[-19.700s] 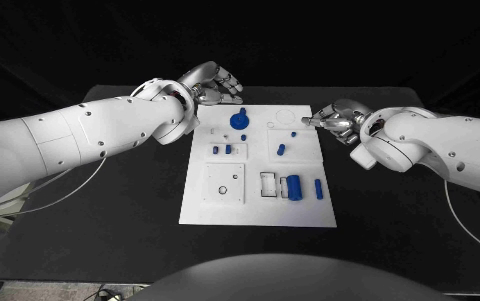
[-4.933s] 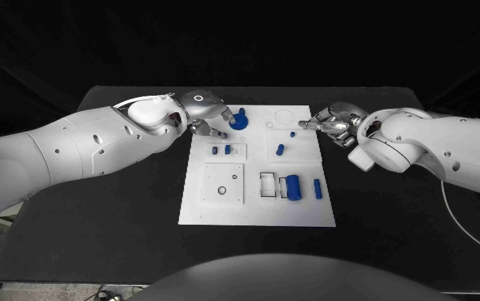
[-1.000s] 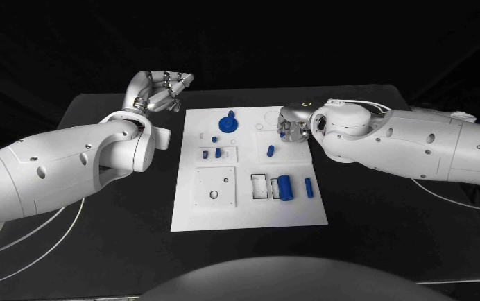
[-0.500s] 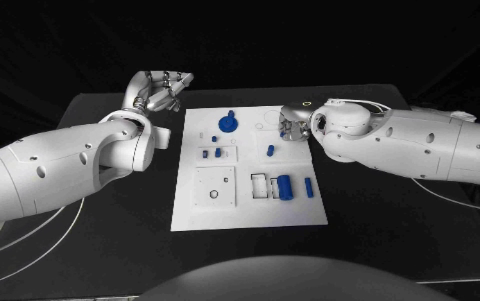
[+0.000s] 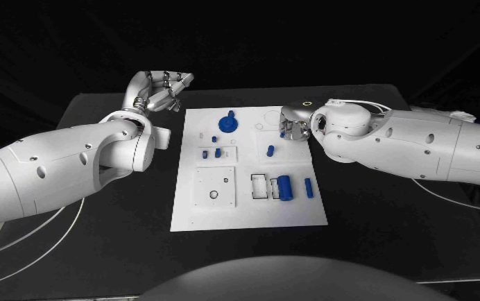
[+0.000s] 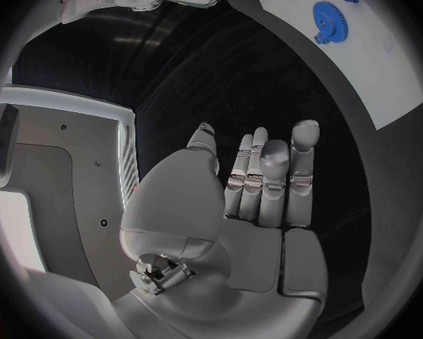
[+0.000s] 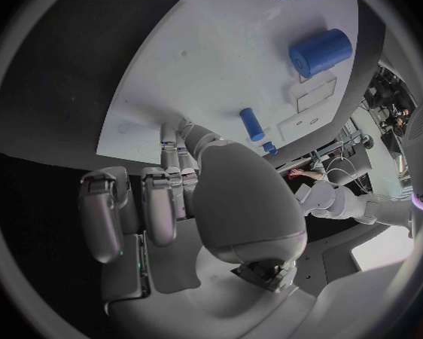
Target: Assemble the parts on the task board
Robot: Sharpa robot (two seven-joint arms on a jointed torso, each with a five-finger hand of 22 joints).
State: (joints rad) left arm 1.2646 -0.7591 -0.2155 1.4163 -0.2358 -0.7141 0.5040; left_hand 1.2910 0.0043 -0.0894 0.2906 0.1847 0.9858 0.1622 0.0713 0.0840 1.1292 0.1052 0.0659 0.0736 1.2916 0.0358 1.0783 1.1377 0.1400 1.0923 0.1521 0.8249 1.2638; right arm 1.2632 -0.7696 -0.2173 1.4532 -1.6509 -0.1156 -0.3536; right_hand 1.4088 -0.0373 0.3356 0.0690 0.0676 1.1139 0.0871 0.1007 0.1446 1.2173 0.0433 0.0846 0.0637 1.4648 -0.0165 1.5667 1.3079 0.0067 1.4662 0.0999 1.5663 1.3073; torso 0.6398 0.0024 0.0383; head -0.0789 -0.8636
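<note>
The white task board (image 5: 250, 211) lies in the middle of the black table. On it are a blue gear (image 5: 229, 122), a blue peg (image 5: 270, 150), two short pegs (image 5: 211, 153), a thick blue cylinder (image 5: 285, 187) and a thin blue stick (image 5: 308, 187). My right hand (image 5: 293, 126) is at the board's far right part, fingers bent down just above the white surface (image 7: 202, 60); whatever lies under the fingertips is hidden. My left hand (image 5: 160, 87) is raised off the board's far left corner, fingers partly curled and close together, holding nothing. The gear (image 6: 327, 21) lies a little to the right of it.
A small black ring (image 5: 213, 194) sits on the square plate at the board's near left. A white slotted insert (image 5: 258, 186) lies beside the cylinder. Black table (image 5: 390, 211) surrounds the board on all sides. My two bulky white arms flank the board.
The right hand's fingers have come down close above the board, beside a small blue piece. The left hand has risen and moved sideways.
</note>
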